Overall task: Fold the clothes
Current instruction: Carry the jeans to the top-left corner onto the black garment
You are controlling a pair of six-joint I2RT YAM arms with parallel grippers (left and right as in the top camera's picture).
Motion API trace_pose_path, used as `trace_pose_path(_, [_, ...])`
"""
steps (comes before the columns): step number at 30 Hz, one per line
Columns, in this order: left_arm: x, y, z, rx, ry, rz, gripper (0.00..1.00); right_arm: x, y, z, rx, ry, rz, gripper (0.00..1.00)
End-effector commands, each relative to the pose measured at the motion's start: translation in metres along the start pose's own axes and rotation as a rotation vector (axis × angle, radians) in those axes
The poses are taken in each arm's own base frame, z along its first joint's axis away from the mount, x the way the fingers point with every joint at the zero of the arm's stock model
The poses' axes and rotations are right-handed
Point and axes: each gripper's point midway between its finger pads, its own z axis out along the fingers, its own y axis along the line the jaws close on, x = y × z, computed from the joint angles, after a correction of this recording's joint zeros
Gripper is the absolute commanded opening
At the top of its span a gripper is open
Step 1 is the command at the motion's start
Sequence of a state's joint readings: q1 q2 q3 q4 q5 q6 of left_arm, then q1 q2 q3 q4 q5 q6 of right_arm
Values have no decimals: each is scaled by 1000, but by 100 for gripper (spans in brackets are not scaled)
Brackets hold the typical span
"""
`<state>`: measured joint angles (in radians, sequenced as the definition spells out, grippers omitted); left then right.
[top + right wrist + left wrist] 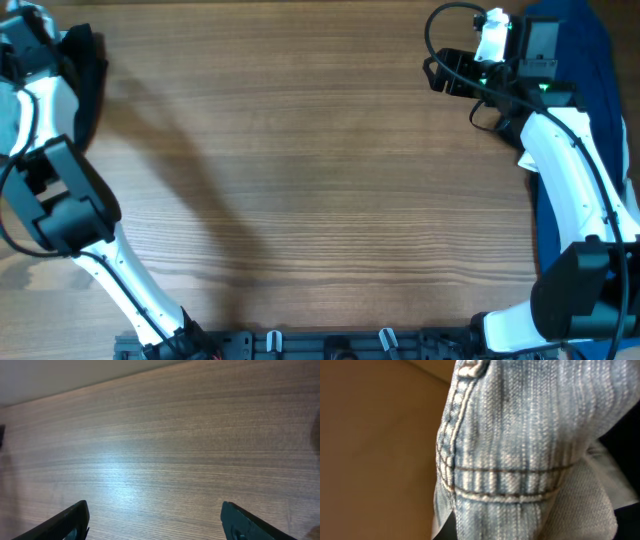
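Overhead first: shows a wood-grain table (300,180). Puts the left gripper (50,45) at the far left corner, at the table's edge, beside something black (88,70); cannot make out its tips there. Puts the right gripper (155,517) near the far right corner, well above bare wood, jaws spread wide. Finds a dark blue cloth (590,60) along the right edge, partly under the right arm (570,170). Left wrist view: fills up with the denim shorts (520,435), faded light blue, hanging right against the lens, with a double-stitched seam across and another down the left side. Hides the fingers themselves; reads as pressed together, pinching that denim. Places the shorts at the table's left end, up in that grip, not flat on the wood.
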<state>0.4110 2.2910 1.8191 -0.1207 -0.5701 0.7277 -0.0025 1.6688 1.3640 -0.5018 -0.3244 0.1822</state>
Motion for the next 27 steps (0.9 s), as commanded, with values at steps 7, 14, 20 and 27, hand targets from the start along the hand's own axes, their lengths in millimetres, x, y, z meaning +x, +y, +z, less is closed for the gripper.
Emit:
trace_pose_path(7, [-22, -92, -48, 247, 1, 73, 100, 3, 4, 4, -18, 16, 9, 85])
trace_pose_path(14, [-53, -61, -96, 132, -23, -77, 100, 10, 3, 4, -13, 43, 18, 86])
trace_pose_path(20, [-66, -7, -128, 178, -75, -358, 100, 11, 2, 4, -12, 48, 20, 86])
trace_pose_path(27, [-41, 16, -92, 242, -4, -810, 98, 12, 5, 4, -26, 51, 20, 85])
